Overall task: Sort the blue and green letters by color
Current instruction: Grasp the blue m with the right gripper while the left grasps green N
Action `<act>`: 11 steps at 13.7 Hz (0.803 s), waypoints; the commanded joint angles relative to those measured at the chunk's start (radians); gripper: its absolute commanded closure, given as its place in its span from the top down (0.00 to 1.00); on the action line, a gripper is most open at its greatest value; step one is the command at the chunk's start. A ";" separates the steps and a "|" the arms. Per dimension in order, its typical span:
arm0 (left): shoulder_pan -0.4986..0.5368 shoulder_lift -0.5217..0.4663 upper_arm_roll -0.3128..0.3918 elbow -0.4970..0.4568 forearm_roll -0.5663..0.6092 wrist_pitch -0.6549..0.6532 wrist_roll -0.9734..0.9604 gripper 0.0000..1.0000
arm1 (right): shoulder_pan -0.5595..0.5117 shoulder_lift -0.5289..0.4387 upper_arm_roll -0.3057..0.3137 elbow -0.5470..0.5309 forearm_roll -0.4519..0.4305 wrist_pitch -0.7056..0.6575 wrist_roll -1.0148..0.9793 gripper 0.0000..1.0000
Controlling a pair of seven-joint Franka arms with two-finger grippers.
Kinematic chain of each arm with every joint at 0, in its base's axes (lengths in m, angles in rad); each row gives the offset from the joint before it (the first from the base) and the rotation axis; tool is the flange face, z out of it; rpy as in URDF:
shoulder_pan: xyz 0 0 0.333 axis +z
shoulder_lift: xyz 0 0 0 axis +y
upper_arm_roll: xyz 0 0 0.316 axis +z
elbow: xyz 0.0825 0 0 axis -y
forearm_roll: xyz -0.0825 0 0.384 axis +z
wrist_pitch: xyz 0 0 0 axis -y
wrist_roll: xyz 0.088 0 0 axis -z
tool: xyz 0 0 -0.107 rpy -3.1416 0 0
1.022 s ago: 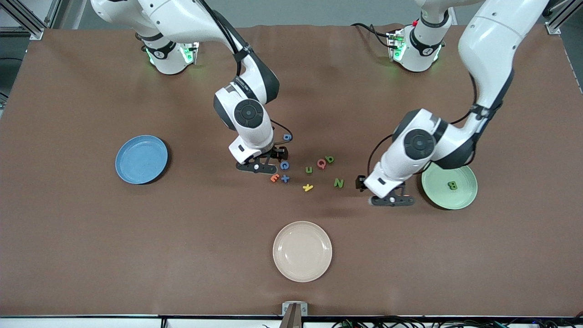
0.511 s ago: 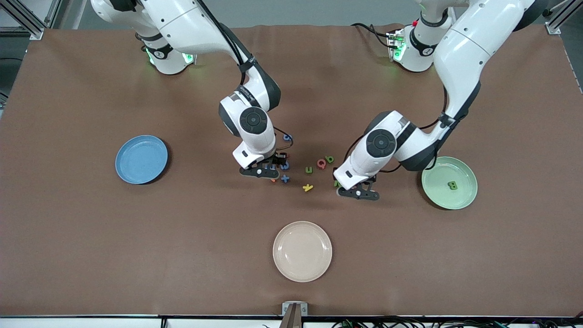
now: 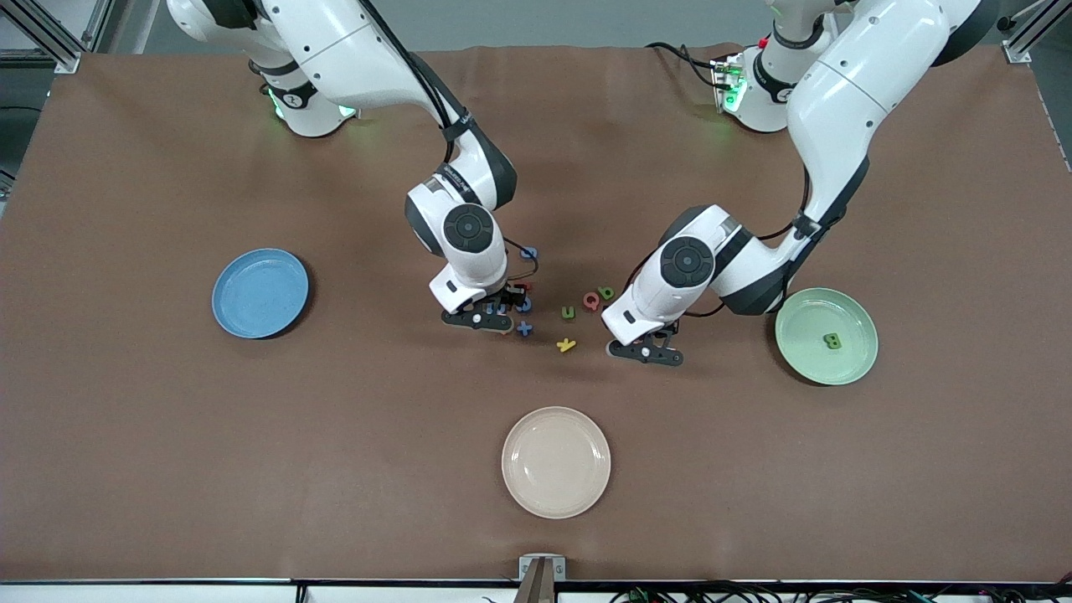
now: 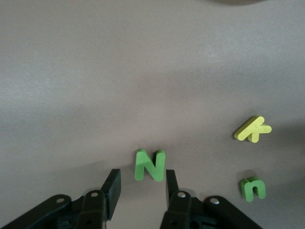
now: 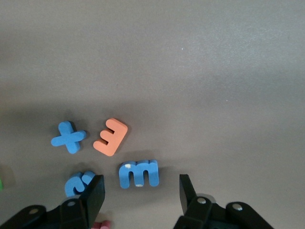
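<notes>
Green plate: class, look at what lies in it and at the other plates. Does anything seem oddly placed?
Nothing stands out. The green plate holds only the green B, matching its colour. The blue plate and beige plate hold no letters. The remaining letters lie flat on the table.

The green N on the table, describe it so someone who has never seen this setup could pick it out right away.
Start at the green plate toward the left arm's end of the table, then look to the cluster of small letters in the middle. The green N lies flat just ahead of the left end effector, whose open fingers flank its lower edge. The yellow k and the smaller green u lie beside it, away from the end effector.
</notes>
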 commanded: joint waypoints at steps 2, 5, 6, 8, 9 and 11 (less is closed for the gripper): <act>-0.020 0.029 0.011 0.018 0.056 0.014 -0.001 0.45 | 0.013 0.023 -0.009 0.013 -0.022 0.017 0.031 0.71; -0.020 0.046 0.011 0.018 0.077 0.026 -0.001 0.45 | 0.017 0.030 -0.009 0.014 -0.022 0.017 0.031 0.71; -0.020 0.049 0.011 0.018 0.077 0.037 -0.001 0.45 | 0.017 0.033 -0.009 0.014 -0.022 0.020 0.032 0.71; -0.022 0.057 0.017 0.018 0.077 0.042 -0.001 0.45 | 0.017 0.038 -0.009 0.014 -0.020 0.027 0.032 0.71; -0.023 0.063 0.017 0.018 0.077 0.045 -0.001 0.45 | 0.017 0.040 -0.009 0.014 -0.020 0.028 0.032 0.70; -0.030 0.069 0.026 0.018 0.079 0.045 -0.001 0.45 | 0.017 0.040 -0.009 0.014 -0.020 0.028 0.032 0.68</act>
